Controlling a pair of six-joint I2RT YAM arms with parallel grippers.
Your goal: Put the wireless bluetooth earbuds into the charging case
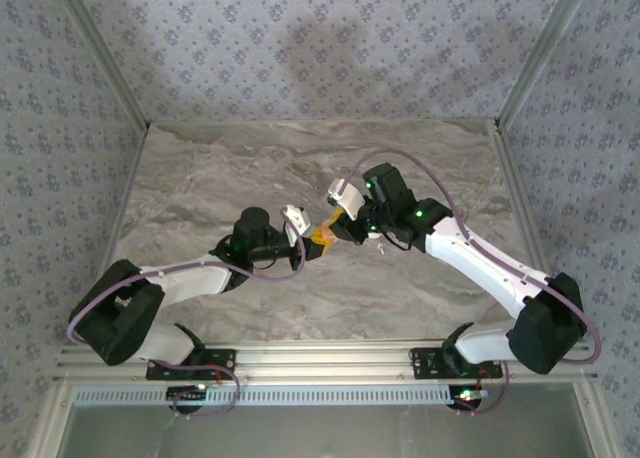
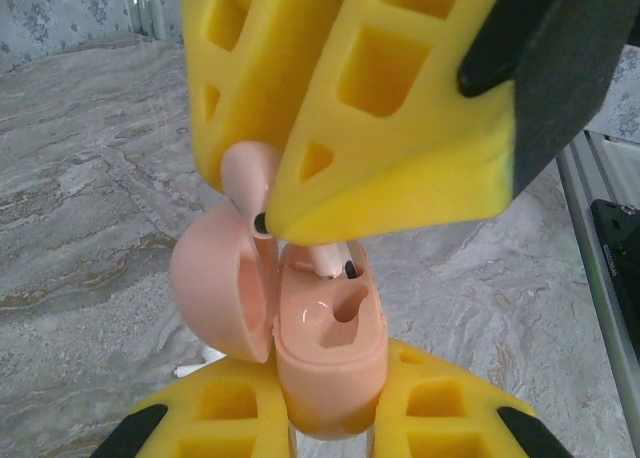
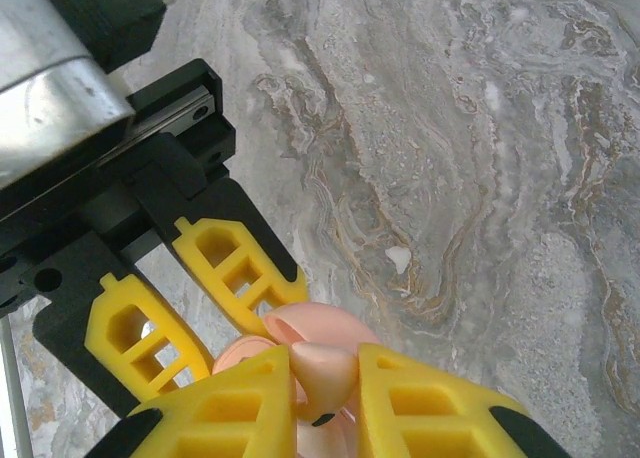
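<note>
The charging case [image 2: 330, 348] is salmon-pink and stands upright between my left gripper's [image 2: 328, 393] yellow fingers, which are shut on its base. Its lid [image 2: 215, 288] hangs open to the left. One pale pink earbud [image 2: 335, 263] with a black tip sits in the far socket; the near socket [image 2: 350, 303] is empty. My right gripper [image 3: 325, 378] is shut on the second earbud [image 3: 330, 363], a pink piece with a dark tip. It holds this earbud [image 2: 248, 178] just above the case's hinge side. In the top view both grippers meet at mid-table around the case [image 1: 322, 238].
The marbled grey table [image 1: 230, 168] spreads on all sides below the raised grippers. A small white speck [image 3: 398, 258] lies on it. An aluminium rail [image 2: 600, 238] runs along the table's edge, and patterned walls [image 1: 60, 98] close in the left, back and right.
</note>
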